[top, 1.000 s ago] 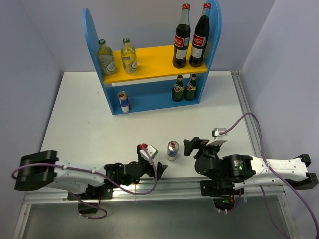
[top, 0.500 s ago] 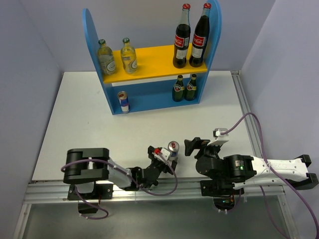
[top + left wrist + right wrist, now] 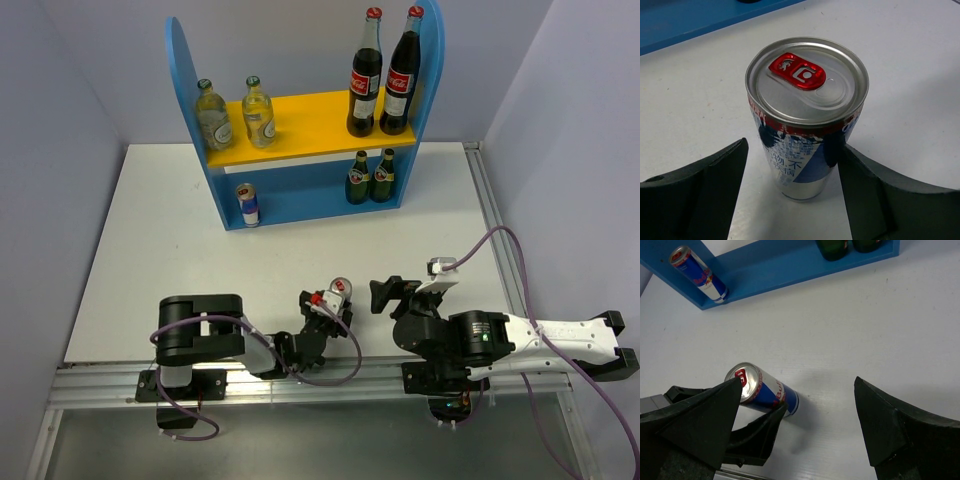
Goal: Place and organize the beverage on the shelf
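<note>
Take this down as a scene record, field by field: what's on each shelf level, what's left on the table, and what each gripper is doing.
upper board: two clear bottles at left, two cola bottles at right
lower level: shelved can at left, two dark green bottles at right
table: loose can, upright, near the arms
left gripper: open, fingers either side of the loose can
right gripper: open, empty, beside that can
</note>
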`<action>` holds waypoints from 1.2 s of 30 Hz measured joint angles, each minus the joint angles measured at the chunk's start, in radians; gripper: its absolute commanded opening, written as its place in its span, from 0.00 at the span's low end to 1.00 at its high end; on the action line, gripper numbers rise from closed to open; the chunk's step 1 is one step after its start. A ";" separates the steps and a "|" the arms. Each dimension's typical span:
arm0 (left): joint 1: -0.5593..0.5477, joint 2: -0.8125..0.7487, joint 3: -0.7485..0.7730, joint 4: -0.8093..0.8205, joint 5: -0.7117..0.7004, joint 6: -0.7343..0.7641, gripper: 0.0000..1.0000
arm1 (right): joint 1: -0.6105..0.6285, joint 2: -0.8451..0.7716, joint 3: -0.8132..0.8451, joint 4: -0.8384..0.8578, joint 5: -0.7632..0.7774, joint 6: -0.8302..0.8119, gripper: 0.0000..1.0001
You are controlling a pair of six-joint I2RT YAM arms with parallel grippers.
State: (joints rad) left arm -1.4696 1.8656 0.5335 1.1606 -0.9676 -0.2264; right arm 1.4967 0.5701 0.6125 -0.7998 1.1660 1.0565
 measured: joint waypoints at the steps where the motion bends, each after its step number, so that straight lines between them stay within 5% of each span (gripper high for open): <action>1: 0.008 0.003 0.000 0.004 0.001 -0.002 0.76 | 0.000 0.000 0.000 0.000 0.000 0.000 1.00; 9: 0.053 0.042 0.014 0.035 0.013 -0.004 0.75 | 0.000 0.000 0.000 0.000 0.000 0.000 1.00; 15: 0.088 0.073 0.041 0.047 0.039 -0.006 0.57 | 0.000 0.000 0.000 0.000 0.000 0.000 1.00; 17: 0.099 0.077 0.047 0.047 0.040 -0.008 0.01 | 0.000 0.000 0.000 0.000 0.000 0.000 1.00; 28: 0.189 0.069 0.060 0.013 0.011 -0.003 0.00 | 0.000 -0.013 0.000 0.003 0.000 -0.003 1.00; 36: 0.449 -0.042 0.056 -0.079 0.062 -0.003 0.00 | 0.000 -0.033 0.000 0.011 0.000 -0.008 1.00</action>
State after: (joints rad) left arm -1.0206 1.8233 0.5896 1.0821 -0.9054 -0.2291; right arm 1.4967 0.5373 0.6125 -0.7883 1.1660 1.0485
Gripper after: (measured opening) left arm 0.583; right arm 0.999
